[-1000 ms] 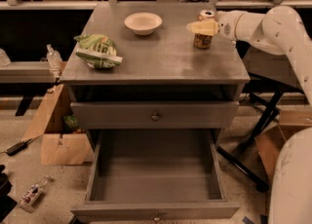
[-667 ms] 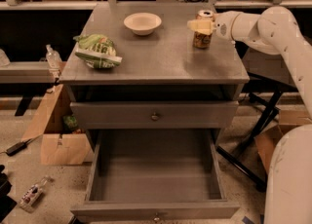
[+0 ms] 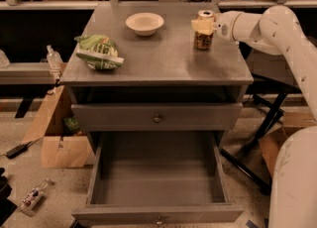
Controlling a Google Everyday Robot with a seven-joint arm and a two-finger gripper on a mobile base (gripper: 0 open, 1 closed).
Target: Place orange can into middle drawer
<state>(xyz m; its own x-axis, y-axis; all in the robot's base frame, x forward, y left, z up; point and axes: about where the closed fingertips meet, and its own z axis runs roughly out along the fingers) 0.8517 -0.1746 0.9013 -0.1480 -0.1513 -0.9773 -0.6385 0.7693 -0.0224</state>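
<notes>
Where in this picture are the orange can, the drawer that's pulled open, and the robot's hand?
orange can [image 3: 203,41]: camera view, lower part of its label.
middle drawer [image 3: 158,185]: camera view, bare floor of the open drawer.
gripper [image 3: 202,25]: camera view, cream tip at the can's upper part.

Can't read any text from here, honestly. The orange can [image 3: 203,41] label is just a pattern to me. Tool [image 3: 201,25] sits at that can, near the counter's [image 3: 163,66] back right corner.
</notes>
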